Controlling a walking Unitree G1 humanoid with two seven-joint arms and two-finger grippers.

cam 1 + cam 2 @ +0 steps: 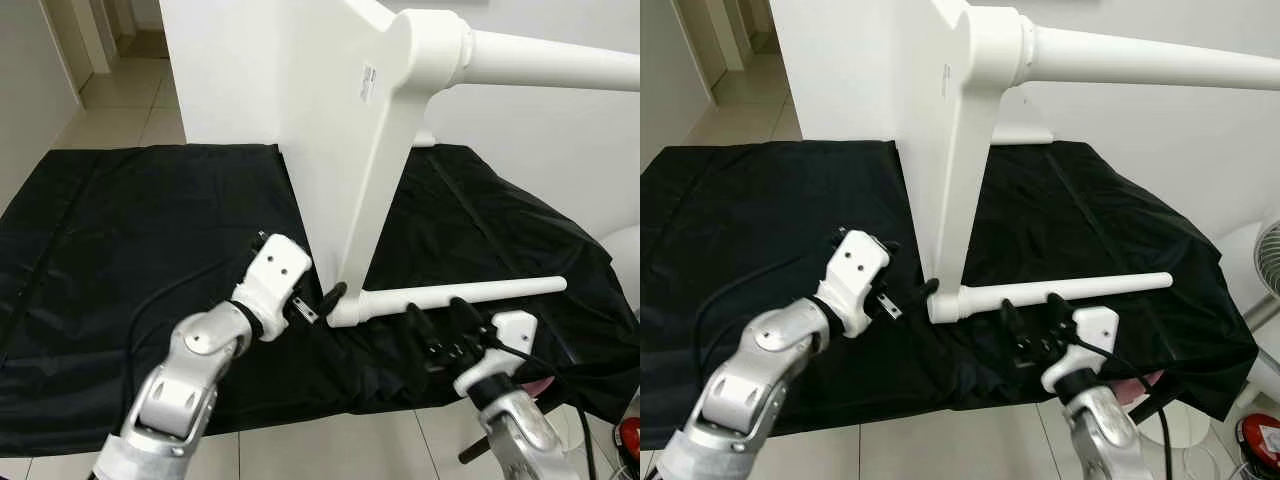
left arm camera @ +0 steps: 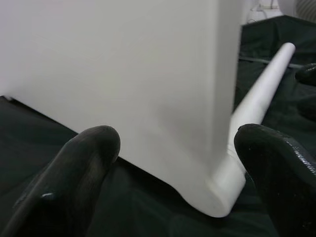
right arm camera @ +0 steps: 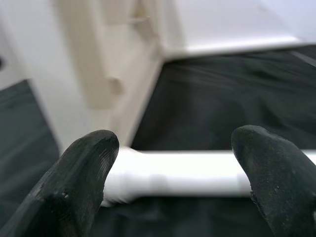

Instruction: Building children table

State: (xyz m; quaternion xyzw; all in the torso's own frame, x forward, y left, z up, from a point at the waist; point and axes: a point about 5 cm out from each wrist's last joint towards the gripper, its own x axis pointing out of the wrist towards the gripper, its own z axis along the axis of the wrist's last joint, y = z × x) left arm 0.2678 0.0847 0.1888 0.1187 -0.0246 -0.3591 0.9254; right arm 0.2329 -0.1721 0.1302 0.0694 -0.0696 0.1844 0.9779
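A white children's table stands on its edge on a black cloth, its top upright. One leg sticks out to the right high up. A lower leg lies just above the cloth, pointing right. My left gripper is open at the bottom corner of the top, where the lower leg joins; in the left wrist view that corner sits just ahead of the fingers. My right gripper is open just in front of the lower leg, with the fingertips apart along its near side.
The cloth covers a low platform with tile floor beyond it and along the near edge. White walls stand behind the table. A fan and a red object are at the far right near the floor.
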